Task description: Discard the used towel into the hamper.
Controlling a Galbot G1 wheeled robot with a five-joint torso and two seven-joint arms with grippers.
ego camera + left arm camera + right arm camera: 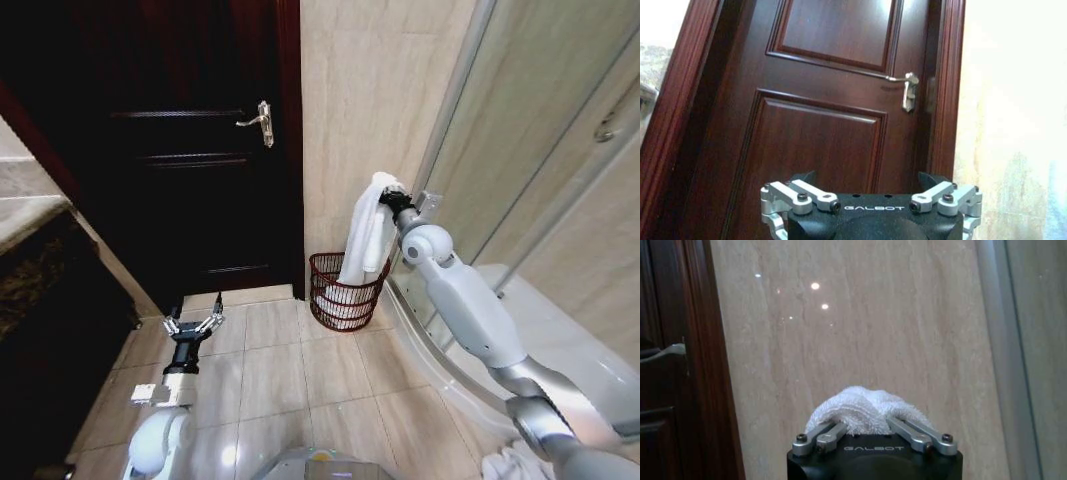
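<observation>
A white towel (368, 232) hangs down from my right gripper (388, 196), which is shut on its top end high beside the beige wall. The towel's lower end reaches into the hamper (322, 272), a reddish-brown wire basket standing on the tiled floor below, against the wall. In the right wrist view the bunched towel (863, 410) bulges between the closed fingers (825, 432). My left gripper (193, 326) hangs low at the left over the floor tiles, open and holding nothing, facing the dark door (827, 110).
A dark wooden door (170, 150) with a metal handle (258, 122) stands left of the hamper. A glass shower screen (540, 130) and its curved base (440, 345) run along the right. A dark counter (50, 310) sits at the far left. More white cloth (505, 462) lies bottom right.
</observation>
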